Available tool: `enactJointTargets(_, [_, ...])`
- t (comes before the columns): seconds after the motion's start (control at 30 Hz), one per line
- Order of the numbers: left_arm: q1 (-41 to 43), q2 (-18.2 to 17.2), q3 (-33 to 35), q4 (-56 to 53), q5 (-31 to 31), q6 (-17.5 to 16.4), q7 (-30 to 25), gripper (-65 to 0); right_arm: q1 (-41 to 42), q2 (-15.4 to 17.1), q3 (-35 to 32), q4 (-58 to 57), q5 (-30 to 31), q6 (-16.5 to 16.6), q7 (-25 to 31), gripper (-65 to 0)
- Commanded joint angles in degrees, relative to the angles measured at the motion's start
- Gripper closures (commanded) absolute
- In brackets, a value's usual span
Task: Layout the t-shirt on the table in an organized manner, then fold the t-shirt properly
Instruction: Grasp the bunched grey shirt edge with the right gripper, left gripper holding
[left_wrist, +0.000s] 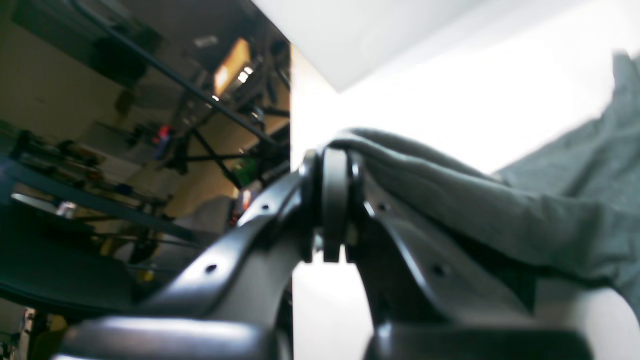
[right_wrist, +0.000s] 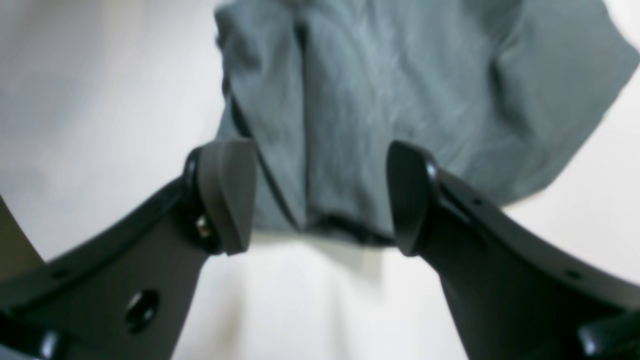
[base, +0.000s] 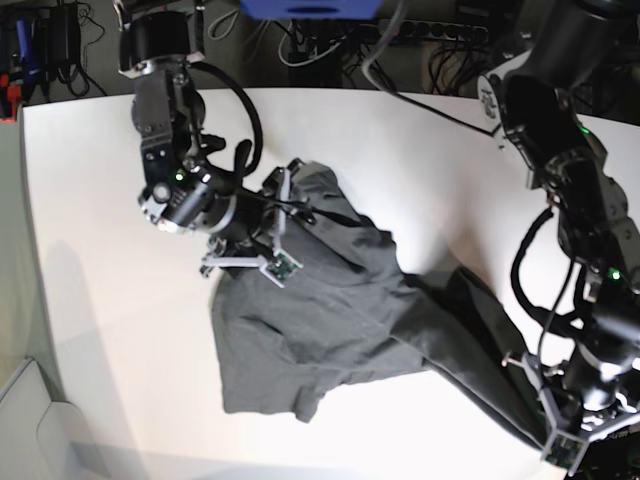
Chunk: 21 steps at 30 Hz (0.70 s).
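Table: a big white table (base: 90, 200) fills the room's middle, with cables and dark floor behind it.
Left hand: the left hand (left_wrist: 334, 200) is pinched tight on a fold of the shirt (base: 330, 320); the cloth drapes off its tips and trails away across the table.
Right hand: the right hand (right_wrist: 320, 197) stands wide apart and holds nothing; a bunched edge of shirt lies well below its fingers, touching neither as far as I can tell.
Shirt: it lies crumpled across the middle of the table, one end heaped under the right hand at the far side, the other drawn out in a long strip to the left hand at the near corner.
Risk, left: I'd worry that a pull from this hand drags the whole shirt toward the table edge, since only a thin pinch holds it and the far end is free.
Risk, right: closing here would catch nothing, as the hand is still well above the shirt.
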Motion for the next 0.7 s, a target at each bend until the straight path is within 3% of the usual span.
enactJointTargets(0.0, [-1.38,-0.37,-0.08,0.60,0.10,0.49,-1.57,-0.5,1.04,0.04,-0.05,0.62,0.61,-0.21,2.47,-41.0])
enactJointTargets(0.2, [0.56,0.78,-0.17,0.69,0.10,0.49,-1.65,-0.5,2.01,2.06,-0.05,-2.29,0.61,-0.21,3.53,-41.3])
enactJointTargets(0.57, [3.11,0.86,0.01,0.69,0.10,0.49,-4.73,-0.5,5.26,2.15,-0.05,-11.96,0.61,-0.21,9.15,-40.9])
enactJointTargets(0.67, [3.11,0.86,0.01,0.69,0.10,0.49,-4.73,-0.5,5.70,2.59,-0.05,-13.10,0.61,-0.21,10.21,-35.1])
